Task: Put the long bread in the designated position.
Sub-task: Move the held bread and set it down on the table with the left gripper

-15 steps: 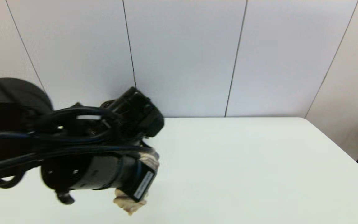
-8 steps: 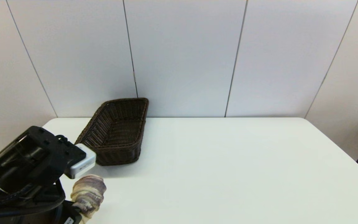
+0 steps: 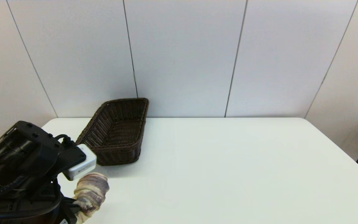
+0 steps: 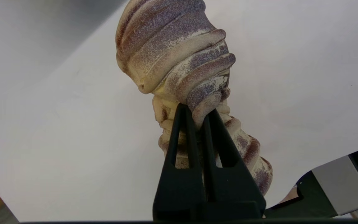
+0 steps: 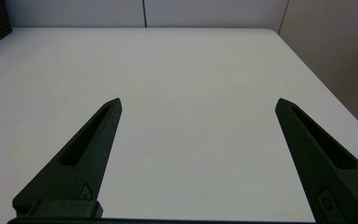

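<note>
- The long bread (image 3: pixel 90 194) hung above the worktop's (image 3: pixel 228 174) near-left corner, pinched mid-length by the left claw (image 4: pixel 197 115).
- Carrying step; next likely a reach toward the wicker basket (image 3: pixel 117 132) just beyond.
- Right claw (image 5: pixel 197 102) spread, idle.

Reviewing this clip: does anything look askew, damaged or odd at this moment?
One thing: the left gripper pinches the long bread on a thin ridge, fingers nearly together, so the loaf hangs tilted over the table. The wicker basket sits upright and empty. The right gripper idles open.
</note>
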